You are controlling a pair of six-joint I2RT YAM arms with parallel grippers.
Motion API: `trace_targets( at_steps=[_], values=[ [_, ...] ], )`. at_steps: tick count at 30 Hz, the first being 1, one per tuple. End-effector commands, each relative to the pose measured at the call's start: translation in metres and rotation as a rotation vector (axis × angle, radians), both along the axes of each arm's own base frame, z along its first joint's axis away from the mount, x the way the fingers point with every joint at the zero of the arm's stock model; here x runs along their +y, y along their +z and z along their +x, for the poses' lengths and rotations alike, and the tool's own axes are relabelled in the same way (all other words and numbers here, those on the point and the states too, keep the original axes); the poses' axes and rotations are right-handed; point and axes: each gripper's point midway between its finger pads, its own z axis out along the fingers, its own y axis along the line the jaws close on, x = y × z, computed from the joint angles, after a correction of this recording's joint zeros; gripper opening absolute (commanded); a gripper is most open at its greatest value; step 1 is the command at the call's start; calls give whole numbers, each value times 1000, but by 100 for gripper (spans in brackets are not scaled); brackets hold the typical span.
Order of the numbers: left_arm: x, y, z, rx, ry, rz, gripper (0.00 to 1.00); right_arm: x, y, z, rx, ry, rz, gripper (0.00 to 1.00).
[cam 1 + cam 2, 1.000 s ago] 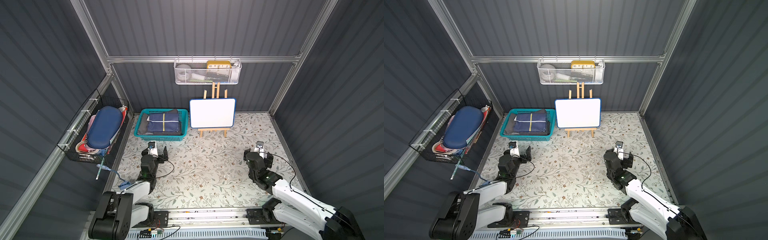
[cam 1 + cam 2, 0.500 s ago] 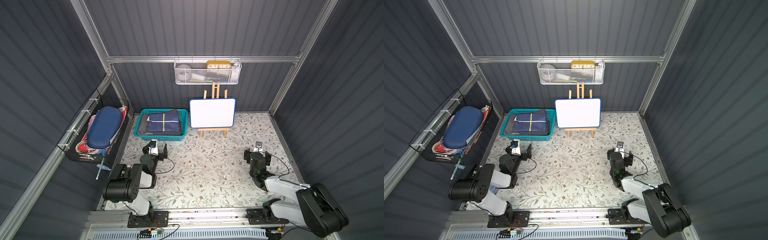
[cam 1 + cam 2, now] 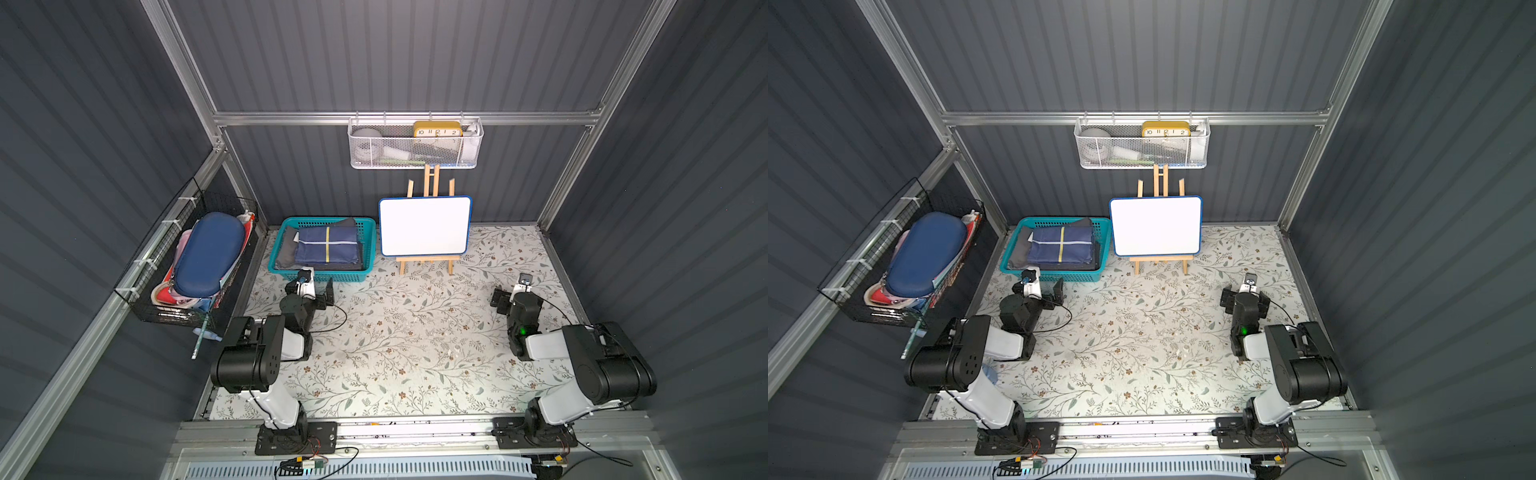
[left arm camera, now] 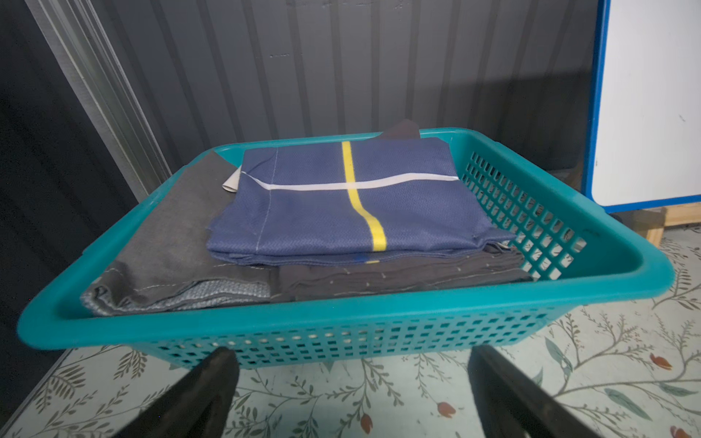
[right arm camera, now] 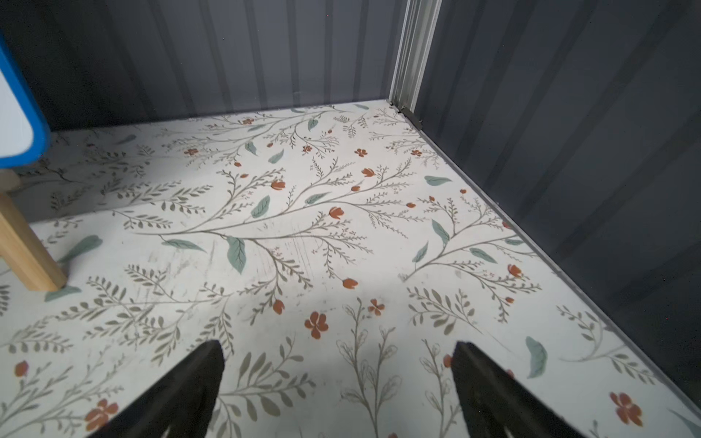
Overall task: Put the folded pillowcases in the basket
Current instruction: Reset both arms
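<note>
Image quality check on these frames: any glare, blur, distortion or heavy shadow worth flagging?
Both top views: whiteboard blown flat white, walls dim, frame posts splay outward. Left wrist: pillowcase sharp, basket near rim slightly soft. Right wrist: shadow band on the floor along the back wall, whiteboard corner blurred.

Both arms have black round joints and white link shells, on black base plates (image 3: 297,440). A thin black cable (image 3: 346,318) loops beside the left arm (image 3: 249,361); a green light (image 3: 522,331) glows on the right arm (image 3: 602,370). The fingers (image 5: 182,386) are black and tapered.
</note>
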Motion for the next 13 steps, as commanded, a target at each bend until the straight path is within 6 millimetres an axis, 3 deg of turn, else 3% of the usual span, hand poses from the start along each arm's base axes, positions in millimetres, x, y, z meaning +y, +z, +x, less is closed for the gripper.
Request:
trace_targets(
  at_steps=[1,13],
  values=[
    [1,-2,1,15,3,-16,99,3,6,4,-27,11,36,99],
    [1,-3,1,20,1,-19,100,3,6,4,-29,12,34,99]
  ],
)
